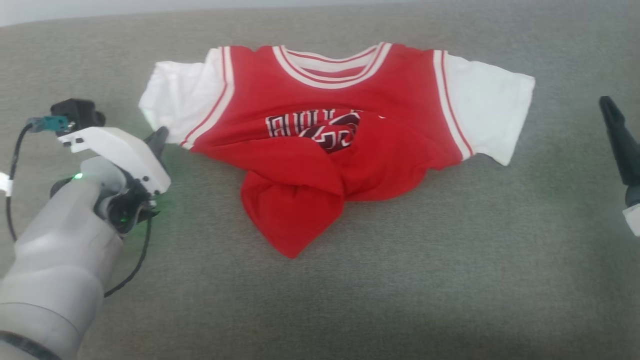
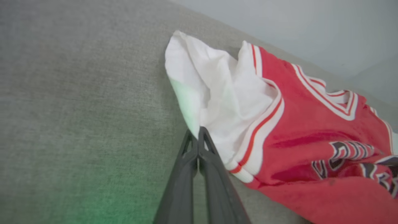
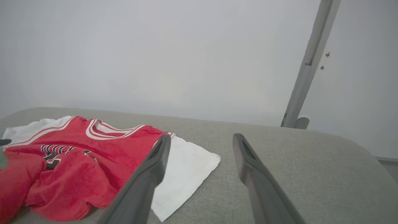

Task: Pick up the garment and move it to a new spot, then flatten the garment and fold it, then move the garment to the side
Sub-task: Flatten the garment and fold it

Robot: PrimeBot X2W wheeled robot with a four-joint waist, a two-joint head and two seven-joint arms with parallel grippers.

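Note:
The garment (image 1: 300, 90) is a red jersey with white sleeves, lying on the grey upholstered surface (image 1: 400, 280) with its collar at the far side. Its lower half is bunched and folded up over the lettering. My left gripper (image 1: 161, 135) sits at the lower corner of the garment's left white sleeve. In the left wrist view that gripper (image 2: 196, 132) is shut, with the sleeve's edge pinched at its tips and the garment (image 2: 311, 124) creased toward them. My right gripper (image 1: 617, 130) stands open to the right of the other sleeve, apart from it. The right wrist view shows my right gripper (image 3: 199, 138) empty, with the garment (image 3: 77, 149) beyond.
The grey surface (image 3: 295, 161) runs wide in front of the garment and to both sides. Behind it stands a pale wall (image 3: 155, 56), and a grey metal post (image 3: 311, 62) rises at the back right. A black cable (image 1: 135, 265) hangs from my left wrist.

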